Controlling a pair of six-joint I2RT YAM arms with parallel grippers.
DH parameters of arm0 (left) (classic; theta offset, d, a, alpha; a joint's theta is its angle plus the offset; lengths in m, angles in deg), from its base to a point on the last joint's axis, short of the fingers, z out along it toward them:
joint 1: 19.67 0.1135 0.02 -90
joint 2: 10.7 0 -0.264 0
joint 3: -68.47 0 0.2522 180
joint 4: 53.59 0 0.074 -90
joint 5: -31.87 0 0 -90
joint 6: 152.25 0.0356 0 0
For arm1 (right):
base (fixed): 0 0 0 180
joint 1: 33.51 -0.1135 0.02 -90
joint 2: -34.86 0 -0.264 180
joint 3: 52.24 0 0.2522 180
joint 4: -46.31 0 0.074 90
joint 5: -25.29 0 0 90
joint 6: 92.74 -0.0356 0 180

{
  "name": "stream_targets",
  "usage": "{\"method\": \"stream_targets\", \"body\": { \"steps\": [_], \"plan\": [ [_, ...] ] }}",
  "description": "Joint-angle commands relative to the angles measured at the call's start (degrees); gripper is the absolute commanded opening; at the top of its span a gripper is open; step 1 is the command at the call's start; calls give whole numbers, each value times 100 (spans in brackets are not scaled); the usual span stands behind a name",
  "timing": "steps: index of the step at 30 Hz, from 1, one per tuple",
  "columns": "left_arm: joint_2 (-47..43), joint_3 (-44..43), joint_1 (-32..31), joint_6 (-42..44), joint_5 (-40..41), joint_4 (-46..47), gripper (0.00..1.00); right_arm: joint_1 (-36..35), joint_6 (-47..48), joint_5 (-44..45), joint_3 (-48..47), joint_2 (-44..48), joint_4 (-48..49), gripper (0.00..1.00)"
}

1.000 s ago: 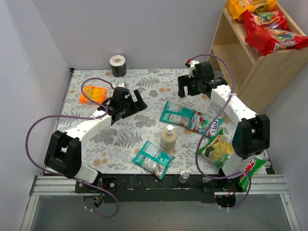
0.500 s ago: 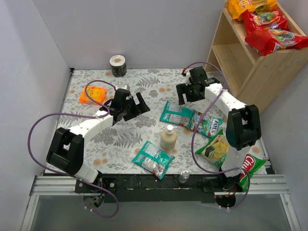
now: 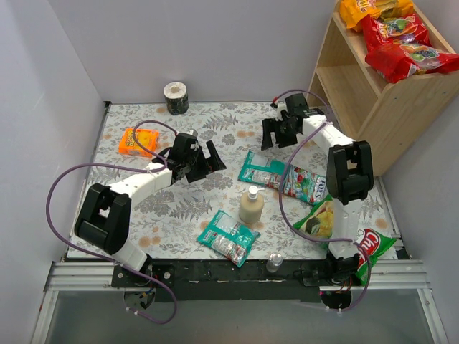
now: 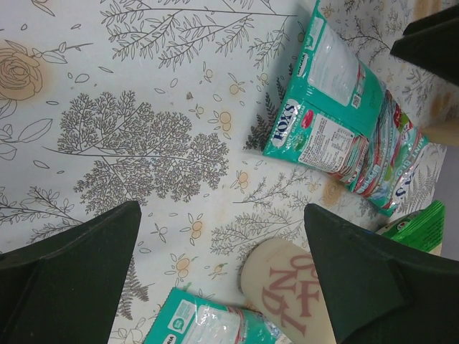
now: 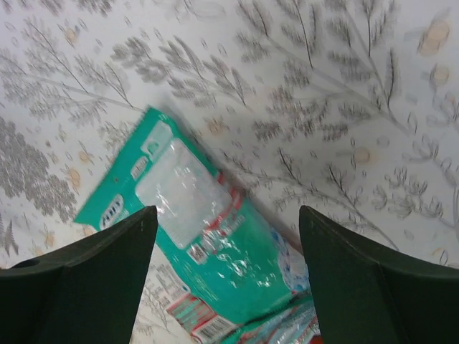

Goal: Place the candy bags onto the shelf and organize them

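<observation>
**Candy bags split between table and shelf; both grippers released.**
A near teal bag lies in front of the bottle; beyond it, a second teal bag touches a third teal bag. The left gripper and right gripper hover spread wide, empty. The shelf top holds an orange-yellow bag, a red bag and a second red bag.

surface: pale grey-white, grey ferns and trees, faint orange flowers
shelf: light natural wood
candy bags on surface: teal and white, red fruit print
candy bags on shelf: two red, one orange-yellow
bottle: beige, reddish lettering
chip bags: green
small packet: orange
</observation>
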Motion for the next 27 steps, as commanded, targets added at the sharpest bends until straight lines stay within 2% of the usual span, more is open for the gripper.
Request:
{"method": "stream_targets", "body": {
  "steps": [1, 6, 18, 27],
  "plan": [
    [-53, -176, -24, 141, -22, -45, 98, 480, -13, -1102, 900, 341, 396, 86],
    [105, -193, -24, 124, -118, -1, 98, 647, 153, -1797, 1140, 149, 478, 83],
    [220, -272, -24, 123, -171, 60, 98, 630, 522, -1939, 981, -352, 74, 80],
    [220, -281, -24, 202, -188, 34, 98, 384, 1049, -1035, 1140, -353, 12, 84]
  ]
}}
